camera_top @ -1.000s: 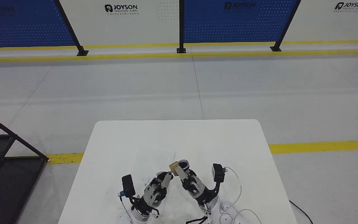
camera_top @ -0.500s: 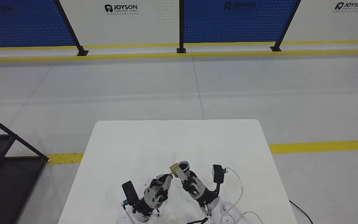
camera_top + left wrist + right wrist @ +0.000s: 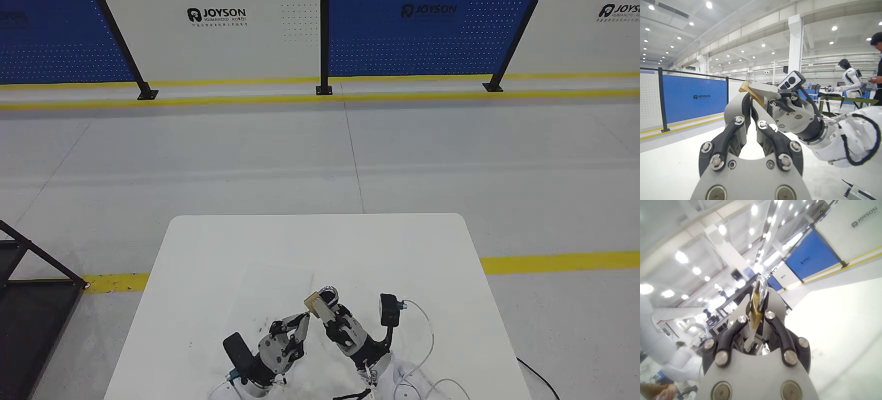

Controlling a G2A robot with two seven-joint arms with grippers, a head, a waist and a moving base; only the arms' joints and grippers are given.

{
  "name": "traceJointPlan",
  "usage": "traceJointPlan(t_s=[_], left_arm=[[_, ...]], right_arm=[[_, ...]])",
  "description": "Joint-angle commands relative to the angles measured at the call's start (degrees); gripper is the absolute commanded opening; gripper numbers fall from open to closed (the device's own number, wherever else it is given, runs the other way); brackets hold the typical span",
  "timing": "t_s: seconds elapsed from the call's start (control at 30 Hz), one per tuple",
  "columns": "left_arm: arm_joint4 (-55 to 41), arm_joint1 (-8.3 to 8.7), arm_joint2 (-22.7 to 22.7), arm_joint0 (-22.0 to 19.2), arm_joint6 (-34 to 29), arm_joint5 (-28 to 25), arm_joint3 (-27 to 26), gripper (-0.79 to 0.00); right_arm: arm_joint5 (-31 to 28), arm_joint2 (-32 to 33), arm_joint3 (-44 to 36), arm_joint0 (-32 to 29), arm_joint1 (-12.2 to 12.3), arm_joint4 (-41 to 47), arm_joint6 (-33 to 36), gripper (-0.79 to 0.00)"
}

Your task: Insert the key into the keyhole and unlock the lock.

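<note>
One brass padlock [image 3: 313, 299] is here, carrying one silver shackle [image 3: 762, 289]. There are two hands, the left hand [image 3: 298, 321] and the right hand [image 3: 322, 307], both low in the middle of the frame. One white surface [image 3: 300, 250] lies beneath them, with one pale cable [image 3: 429, 338] at lower right. Along the top stand two blue panels [image 3: 60, 40] and three black posts [image 3: 323, 45].

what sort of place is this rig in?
Probably a robotics test hall: blue pegboard partitions, yellow floor lines, and another humanoid robot working at a workbench in the background.
</note>
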Motion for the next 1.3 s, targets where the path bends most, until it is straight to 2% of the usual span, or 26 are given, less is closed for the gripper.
traceJointPlan(t_s=[0.0, 0.43, 0.57, 0.83, 1.03, 1.17, 1.2, 1.23, 1.27], left_arm=[[1.1, 0.04, 0.0, -0.2, 0.7, 2.3, 0.2, -0.785], [8.6, 0.23, 0.5, -2.2, 4.9, 16.8, 2.6, -0.785], [10.4, 0.28, 0.8, -2.8, 5.4, 19.6, 3.5, -0.785], [11.5, 0.33, 1.3, -3.7, 6.4, 23.0, 4.4, -0.785], [13.9, 0.5, 1.1, -4.3, 6.9, 27.5, 4.7, -0.785], [12.8, 0.5, 1.6, -4.3, 7.8, 26.8, 4.7, -0.785], [12.1, 0.49, 1.6, -4.3, 7.9, 26.4, 4.8, -0.717], [11.1, 0.46, 1.8, -4.1, 8.1, 25.3, 4.7, -0.449], [10.1, 0.45, 1.9, -4.1, 8.3, 24.4, 4.6, -0.058]], right_arm=[[0.1, 0.0, -0.1, -0.1, 0.0, 0.1, 0.0, -0.785], [1.4, -0.2, -0.6, -0.5, 0.2, 0.2, -0.3, -0.785], [1.5, -0.3, -0.6, -0.6, 0.2, 0.4, -0.5, -0.785], [1.4, -0.4, -0.6, -0.5, 0.3, 0.5, -0.8, -0.785], [1.4, -0.5, -0.6, -0.5, 0.4, 0.6, -0.9, -0.785], [1.4, -0.5, -0.7, -0.6, 0.4, 0.7, -1.0, -0.785], [1.4, -0.5, -0.7, -0.6, 0.5, 0.6, -1.0, -0.785], [1.4, -0.5, -0.7, -0.6, 0.5, 0.6, -1.1, -0.785], [1.4, -0.5, -0.7, -0.6, 0.5, 0.7, -1.2, -0.785]])
